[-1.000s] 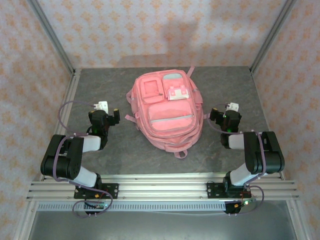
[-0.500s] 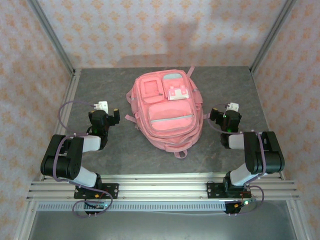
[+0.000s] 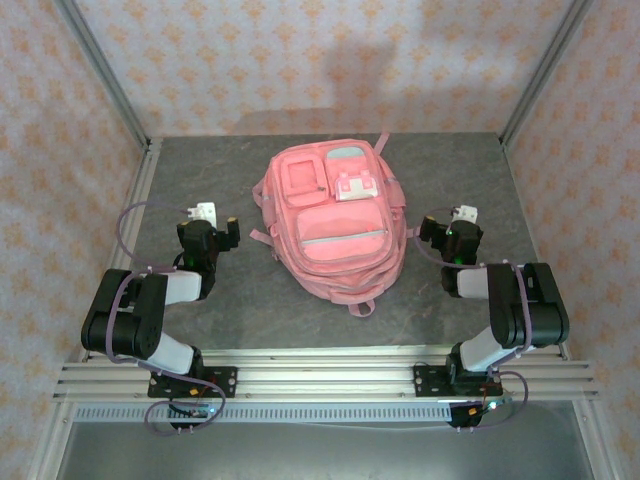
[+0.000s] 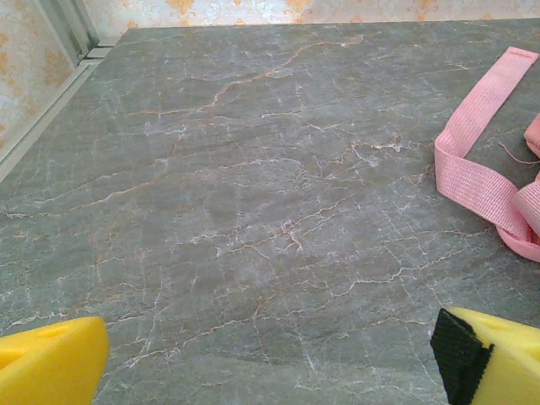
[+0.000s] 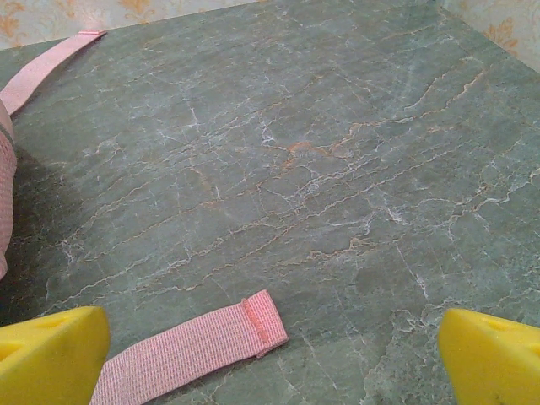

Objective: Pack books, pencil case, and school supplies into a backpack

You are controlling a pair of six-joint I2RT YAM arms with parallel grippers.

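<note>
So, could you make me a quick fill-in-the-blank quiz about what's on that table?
The backpack lying on the table is ____ in colour.
It sits ____ the left tool and the right tool.
Both tools are ____, gripping nothing.
Missing words: pink; between; open.

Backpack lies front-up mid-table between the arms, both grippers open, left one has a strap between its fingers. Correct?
The left gripper has no strap between its fingers. The left wrist view shows the strap lying on the table ahead, off to one side, apart from them. The rest stands: backpack front-up between the arms, right gripper open too.
</note>
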